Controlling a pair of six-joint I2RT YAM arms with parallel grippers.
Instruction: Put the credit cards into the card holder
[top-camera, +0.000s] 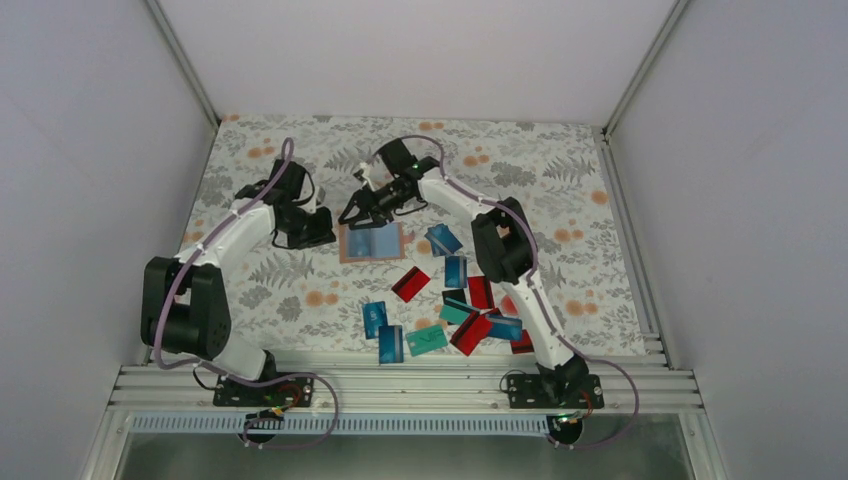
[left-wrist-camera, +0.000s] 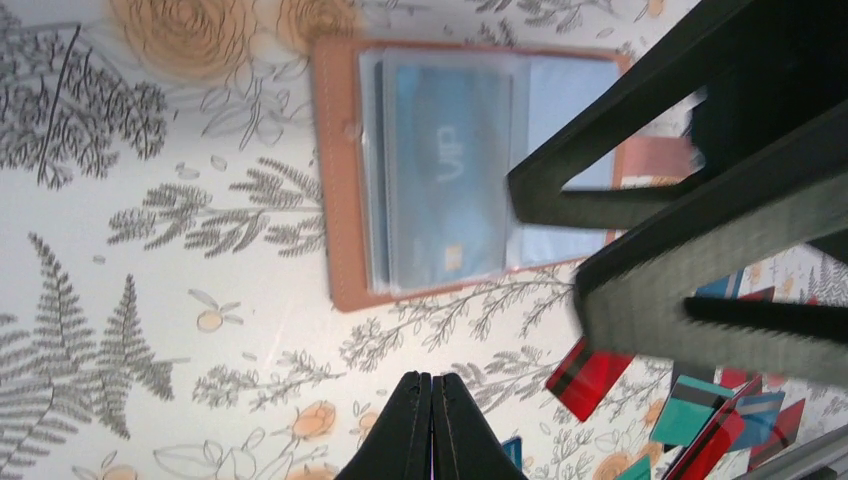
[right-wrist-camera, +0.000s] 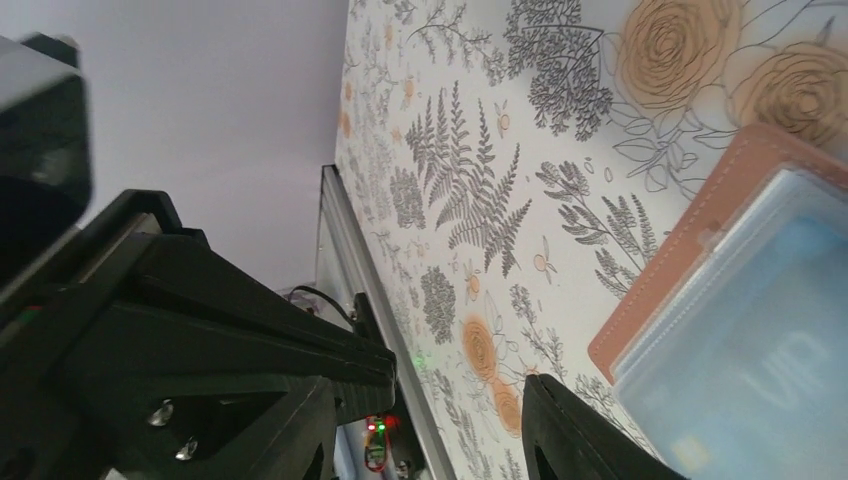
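The card holder (top-camera: 344, 244) lies open and flat, tan with clear sleeves; a blue card (left-wrist-camera: 450, 170) shows inside a sleeve. In the left wrist view its tan border (left-wrist-camera: 338, 200) is at the top. My left gripper (left-wrist-camera: 433, 385) is shut and empty, just left of the holder (top-camera: 322, 232). My right gripper (right-wrist-camera: 430, 440) is open with nothing between its fingers, hovering over the holder's far left corner (top-camera: 358, 215); its black fingers (left-wrist-camera: 640, 170) cross the left wrist view. Loose credit cards (top-camera: 455, 271), red (top-camera: 410, 284), blue and teal (top-camera: 427, 339), lie to the right and front.
The floral table cover reaches a metal rail (top-camera: 400, 385) at the near edge and grey walls on three sides. The right arm's links (top-camera: 500, 245) stand over the scattered cards. A red card (left-wrist-camera: 590, 370) lies close to the holder's near right corner.
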